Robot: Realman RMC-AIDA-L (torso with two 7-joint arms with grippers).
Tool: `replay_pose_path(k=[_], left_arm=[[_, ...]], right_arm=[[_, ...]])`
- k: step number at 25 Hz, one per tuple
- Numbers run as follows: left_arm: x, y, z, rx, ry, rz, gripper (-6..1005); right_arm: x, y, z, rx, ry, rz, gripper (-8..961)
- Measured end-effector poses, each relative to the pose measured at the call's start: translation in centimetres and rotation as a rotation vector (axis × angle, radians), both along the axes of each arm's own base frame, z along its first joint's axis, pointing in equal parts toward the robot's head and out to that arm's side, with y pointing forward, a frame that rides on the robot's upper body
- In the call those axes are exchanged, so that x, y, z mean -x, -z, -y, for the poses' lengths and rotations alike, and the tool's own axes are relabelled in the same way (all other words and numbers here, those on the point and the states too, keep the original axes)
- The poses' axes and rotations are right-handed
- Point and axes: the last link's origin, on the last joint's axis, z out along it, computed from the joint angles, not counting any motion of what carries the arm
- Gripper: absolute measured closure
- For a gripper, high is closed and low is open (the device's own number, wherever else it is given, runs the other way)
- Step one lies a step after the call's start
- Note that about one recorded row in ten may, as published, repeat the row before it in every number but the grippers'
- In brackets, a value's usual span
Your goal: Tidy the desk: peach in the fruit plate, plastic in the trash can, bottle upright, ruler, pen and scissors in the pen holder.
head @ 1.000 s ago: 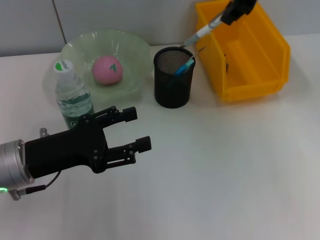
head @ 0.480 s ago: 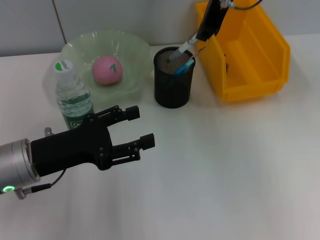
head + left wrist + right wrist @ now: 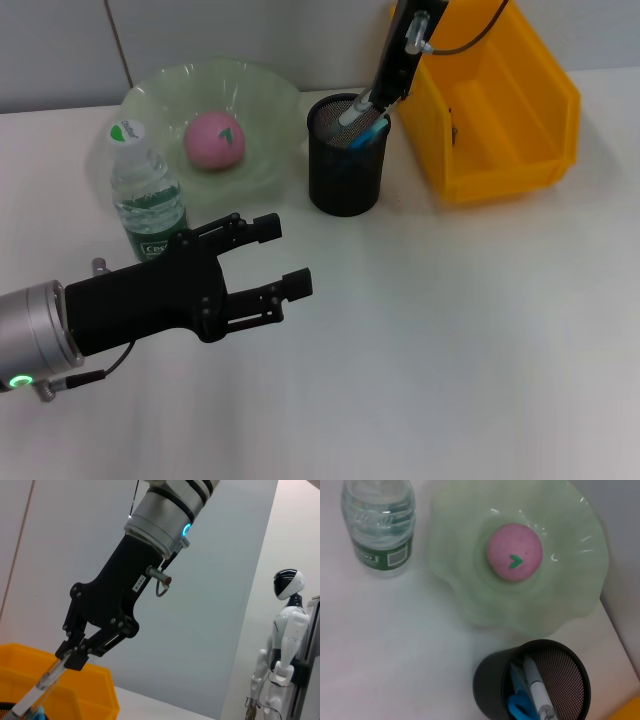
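**Colours on the table**

The table [image 3: 450, 330] is white. The pen holder [image 3: 346, 170] is black mesh, with blue scissor handles [image 3: 522, 707] and a white pen [image 3: 536, 690] inside. The fruit plate [image 3: 150, 95] is pale translucent green; the peach [image 3: 214, 140] is pink with a green mark. The bottle [image 3: 146, 195] is clear, with a green-and-white cap and dark green label. The bin [image 3: 520, 130] is yellow. Both pincers, left [image 3: 272, 260] and right [image 3: 385, 85], are black.

Right hand [image 3: 366, 103] lowered pen [image 3: 352, 110] into holder [image 3: 346, 155].
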Motion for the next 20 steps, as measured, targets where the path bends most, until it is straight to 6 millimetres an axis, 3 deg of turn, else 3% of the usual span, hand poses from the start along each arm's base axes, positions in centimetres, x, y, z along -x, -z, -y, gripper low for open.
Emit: replay_pose_path(k=[11, 16, 20], left_arm=[[0.1, 0.0, 0.1, 0.002, -0.004, 0.001, 197], [0.1, 0.0, 0.1, 0.004, -0.003, 0.003, 197], [0.1, 0.0, 0.2, 0.006, -0.003, 0.005, 197]], right_arm=[[-0.1, 0.4, -0.3, -0.085, 0.019, 0.003, 745], [0.0, 0.1, -0.3, -0.112, -0.007, -0.022, 645], [0.4, -1.2, 0.2, -0.188, -0.076, -0.124, 564]])
